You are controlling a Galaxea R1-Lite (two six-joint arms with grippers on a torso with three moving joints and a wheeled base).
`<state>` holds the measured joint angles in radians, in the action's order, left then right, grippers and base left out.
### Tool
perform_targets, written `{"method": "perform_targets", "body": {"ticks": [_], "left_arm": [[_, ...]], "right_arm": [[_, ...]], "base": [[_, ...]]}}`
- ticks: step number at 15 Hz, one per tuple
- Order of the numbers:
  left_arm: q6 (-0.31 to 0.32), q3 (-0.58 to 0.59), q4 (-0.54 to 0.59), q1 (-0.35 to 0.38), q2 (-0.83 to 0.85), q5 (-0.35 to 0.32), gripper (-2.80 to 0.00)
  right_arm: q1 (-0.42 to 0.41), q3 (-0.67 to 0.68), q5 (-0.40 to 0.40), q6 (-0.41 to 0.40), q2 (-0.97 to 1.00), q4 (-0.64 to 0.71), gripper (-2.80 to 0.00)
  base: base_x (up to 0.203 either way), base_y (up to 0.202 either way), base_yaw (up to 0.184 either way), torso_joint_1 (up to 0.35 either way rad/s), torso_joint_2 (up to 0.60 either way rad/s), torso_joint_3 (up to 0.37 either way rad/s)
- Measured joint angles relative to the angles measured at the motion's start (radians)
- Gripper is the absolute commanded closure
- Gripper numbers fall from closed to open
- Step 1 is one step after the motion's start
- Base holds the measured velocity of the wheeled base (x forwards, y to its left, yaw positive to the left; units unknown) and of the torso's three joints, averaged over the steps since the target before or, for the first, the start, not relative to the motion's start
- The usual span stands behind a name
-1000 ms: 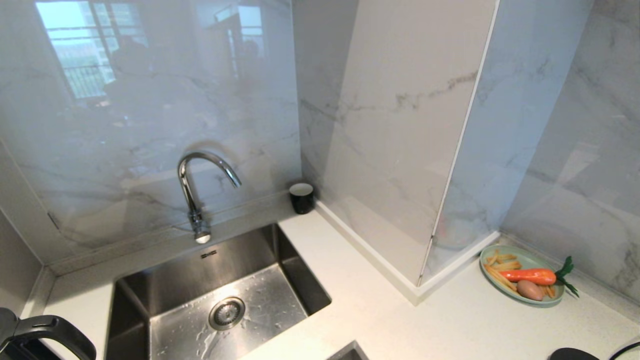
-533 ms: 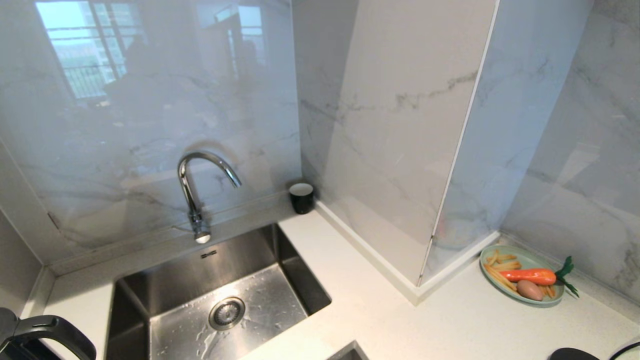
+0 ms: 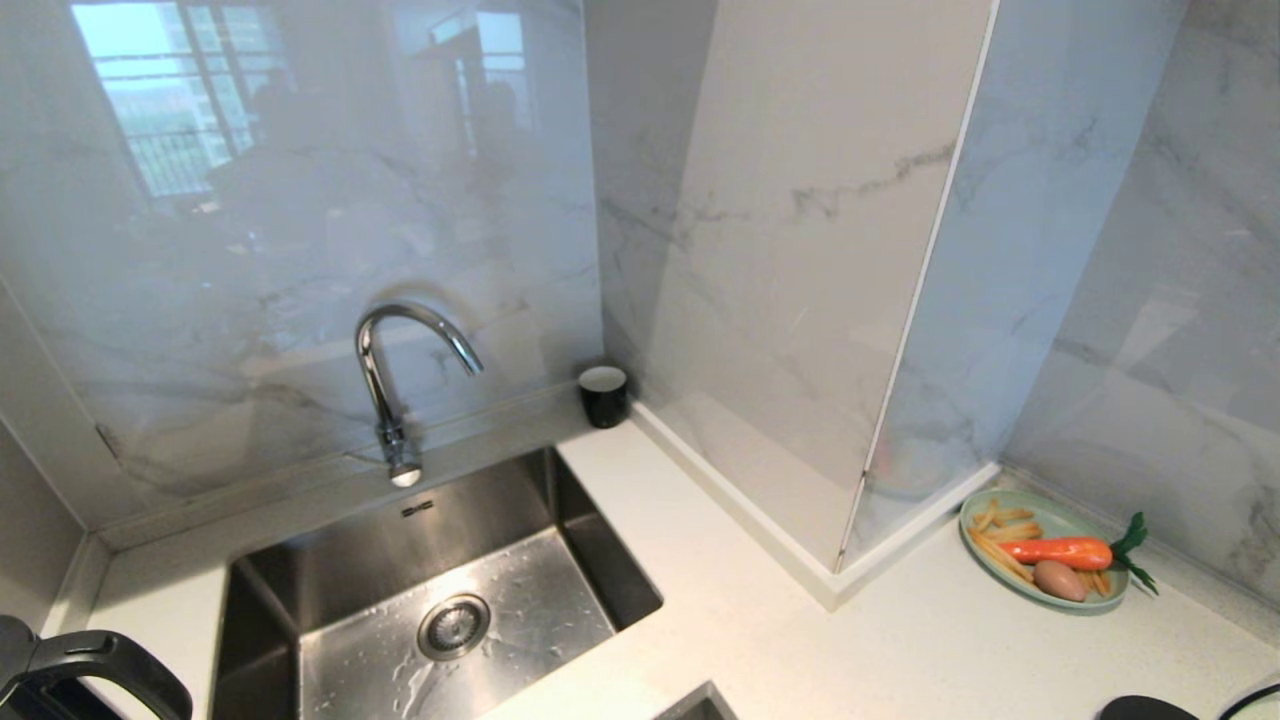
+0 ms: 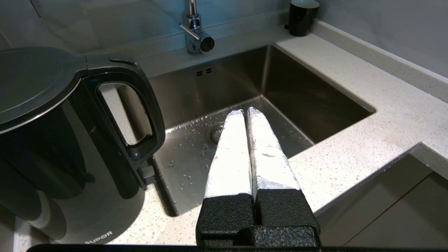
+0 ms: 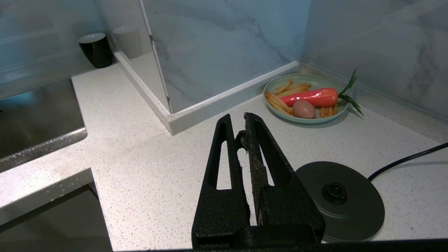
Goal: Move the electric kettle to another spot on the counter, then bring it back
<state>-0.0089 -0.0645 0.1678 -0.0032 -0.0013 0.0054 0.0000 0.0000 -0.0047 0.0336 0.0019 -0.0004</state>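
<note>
The electric kettle (image 4: 52, 140), glossy black with a flat dark-grey lid and looped handle, stands on the white speckled counter (image 4: 367, 115) left of the sink; only its handle (image 3: 95, 665) shows at the head view's lower left corner. My left gripper (image 4: 244, 112) hangs shut and empty over the sink's near edge, a little to the right of the kettle's handle and apart from it. My right gripper (image 5: 238, 120) is shut with nothing held, above the counter (image 5: 147, 161) beside the round black base disc (image 5: 341, 199).
A steel sink (image 3: 560, 620) with a chrome tap (image 3: 390, 390) is set in the counter. A small black cup (image 3: 603, 395) stands in the back corner. A green plate (image 3: 985, 565) of toy food lies at the right by the wall. The base's cord (image 5: 406, 159) trails right.
</note>
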Motion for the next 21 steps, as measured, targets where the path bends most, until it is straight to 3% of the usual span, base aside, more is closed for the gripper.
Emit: {"method": "perform_targets", "body": {"ticks": [21], "left_arm": [[0.000, 0.000, 0.000, 0.000, 0.000, 0.000, 0.00]], "right_arm": [[0.000, 0.000, 0.000, 0.000, 0.000, 0.000, 0.00]], "base": [[0.000, 0.000, 0.000, 0.000, 0.00, 0.000]]}}
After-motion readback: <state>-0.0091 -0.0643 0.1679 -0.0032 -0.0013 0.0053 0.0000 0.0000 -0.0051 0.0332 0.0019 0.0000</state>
